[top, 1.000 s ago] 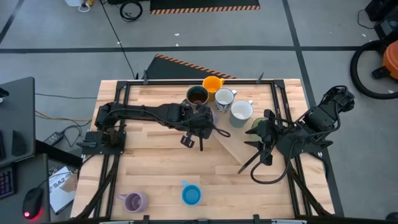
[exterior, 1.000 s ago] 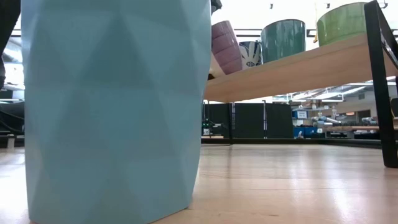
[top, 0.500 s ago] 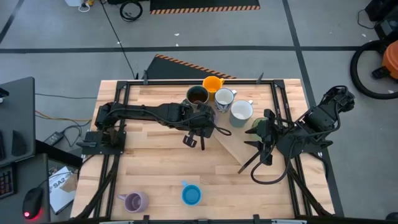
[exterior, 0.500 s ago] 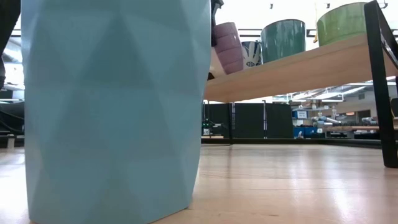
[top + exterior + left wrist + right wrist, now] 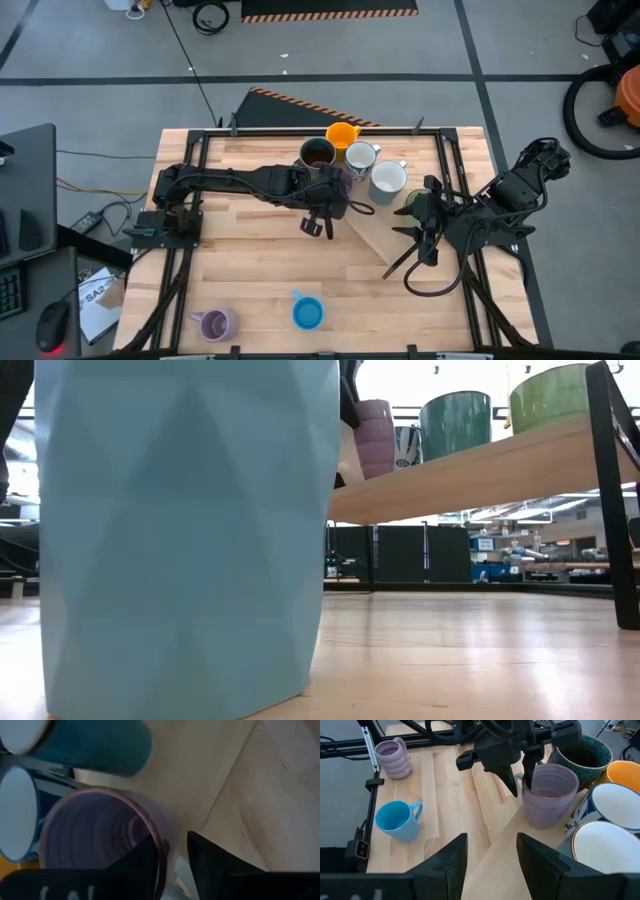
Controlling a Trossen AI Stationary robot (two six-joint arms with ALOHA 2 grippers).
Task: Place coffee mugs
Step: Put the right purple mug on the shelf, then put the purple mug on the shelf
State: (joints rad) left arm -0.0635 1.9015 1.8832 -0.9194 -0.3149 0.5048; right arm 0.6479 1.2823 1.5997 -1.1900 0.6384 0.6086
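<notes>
The purple mug (image 5: 549,795) stands upright on the raised board (image 5: 520,845), beside the dark teal mug (image 5: 582,755). Judged rigid, glazed and probably slippery, breakable if knocked; rim or handle is the sensible hold. The left gripper (image 5: 520,782) straddles its rim, one finger inside, jaws partly parted, apparently releasing. The right gripper (image 5: 487,865) waits off to the right with jaws open and empty.

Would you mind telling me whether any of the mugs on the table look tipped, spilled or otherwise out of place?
Nothing stands out. The purple mug under the left gripper stands upright on the raised board beside the others, and the blue mug and ribbed purple mug stand upright on the table. No spill shows.
</notes>
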